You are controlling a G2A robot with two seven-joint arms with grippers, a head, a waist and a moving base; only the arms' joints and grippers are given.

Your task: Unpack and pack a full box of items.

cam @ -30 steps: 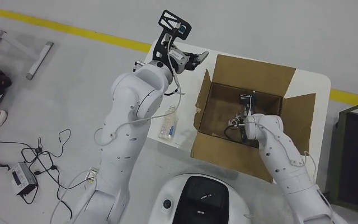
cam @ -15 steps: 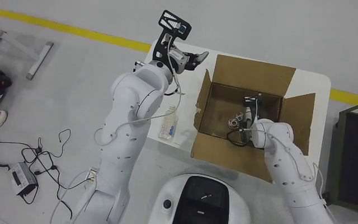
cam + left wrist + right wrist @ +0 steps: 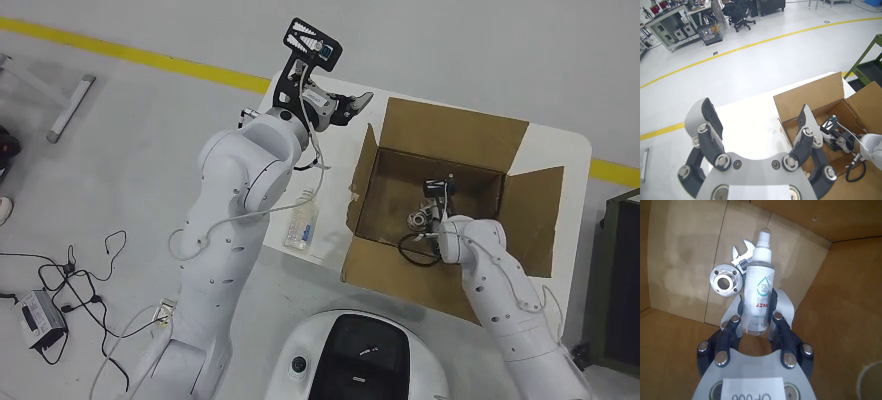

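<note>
- The left arm is raised, elbow bent, its wrist over the far left corner of the white table (image 3: 560,150).
- The left gripper (image 3: 755,106) points out past the table edge towards the floor, with the brown cardboard box (image 3: 455,125) off to its right. Its jaws are spread wide with nothing between the ribbed black pads (image 3: 712,115).
- The right arm bends down from the robot's right side, its forearm crossing the near wall of the box and its wrist inside.
- The right gripper (image 3: 757,298) is down in the box, and its two fingers (image 3: 775,298) are clamped on the lower half of the body of a white plastic spray bottle (image 3: 760,279).
- The bottle has a white body with a teal droplet mark and red print, a clear band at its base and shoulder, and a white pump head under a clear cap. Its head points away from the wrist, towards the box's wall.
- Whether the bottle rests on the box floor or is just off it cannot be told.
- The box stands on the table with all four flaps folded outward.
- Next to the bottle on the box floor lies a round silver metal flange (image 3: 724,281) with a centre bore and small bolt holes.
- A silver adjustable wrench (image 3: 740,255) lies touching the flange. Its open head shows beside the bottle's neck and its handle is hidden behind the bottle.
- A small clear plastic packet (image 3: 300,228) lies on the table left of the box, partly under the left arm; what it is cannot be told.
</note>
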